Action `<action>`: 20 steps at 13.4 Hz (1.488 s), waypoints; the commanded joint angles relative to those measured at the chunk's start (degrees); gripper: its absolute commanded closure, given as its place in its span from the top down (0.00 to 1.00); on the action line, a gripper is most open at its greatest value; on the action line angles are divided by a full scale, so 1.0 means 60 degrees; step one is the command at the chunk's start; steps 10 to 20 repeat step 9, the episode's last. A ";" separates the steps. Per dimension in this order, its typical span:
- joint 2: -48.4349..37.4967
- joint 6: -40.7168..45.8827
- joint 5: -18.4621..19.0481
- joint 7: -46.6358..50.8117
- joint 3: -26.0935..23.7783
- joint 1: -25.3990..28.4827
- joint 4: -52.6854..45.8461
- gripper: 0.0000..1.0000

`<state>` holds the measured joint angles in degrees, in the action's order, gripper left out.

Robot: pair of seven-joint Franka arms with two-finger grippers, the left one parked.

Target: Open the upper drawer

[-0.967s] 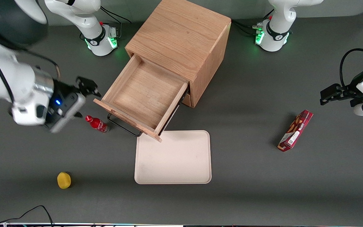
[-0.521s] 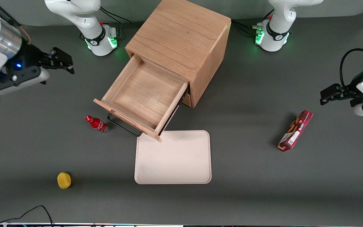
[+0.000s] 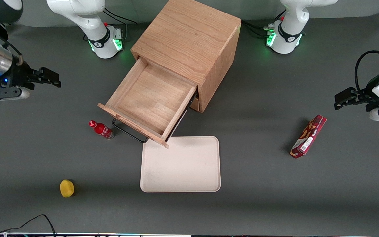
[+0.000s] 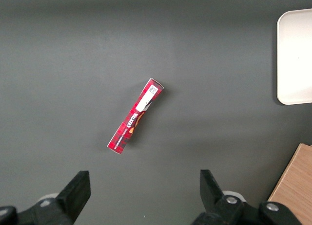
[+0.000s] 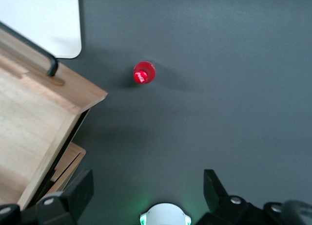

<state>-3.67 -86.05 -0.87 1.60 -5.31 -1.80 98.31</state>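
Observation:
The wooden cube cabinet (image 3: 189, 42) stands at the middle of the table. Its upper drawer (image 3: 148, 98) is pulled far out, showing an empty oak inside, with its black bar handle (image 3: 128, 133) on the front toward the camera. The drawer's corner and handle also show in the right wrist view (image 5: 44, 103). My right gripper (image 3: 49, 77) is open and empty. It hangs above bare table toward the working arm's end, well apart from the drawer. The bottom drawer is mostly hidden under the upper one.
A small red bottle (image 3: 101, 129) stands beside the drawer front and shows in the right wrist view (image 5: 144, 73). A cream tray (image 3: 181, 164) lies nearer the camera than the drawer. A yellow object (image 3: 66, 188) lies near the front edge. A red box (image 3: 308, 136) lies toward the parked arm's end.
My right gripper has moved away from the drawer front, toward the working arm's end of the table, with nothing in it. The drawer stays pulled out.

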 commanded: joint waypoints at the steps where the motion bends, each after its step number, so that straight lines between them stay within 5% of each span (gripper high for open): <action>1: -0.0357 -0.0263 0.0219 0.0113 0.0007 0.0109 0.0199 1.00; 6: 0.0435 -0.0161 0.0380 0.0157 -0.0008 0.0139 -0.0989 1.00; 20: 0.0450 -0.0161 0.0365 0.0245 -0.0008 0.0153 -0.1106 1.00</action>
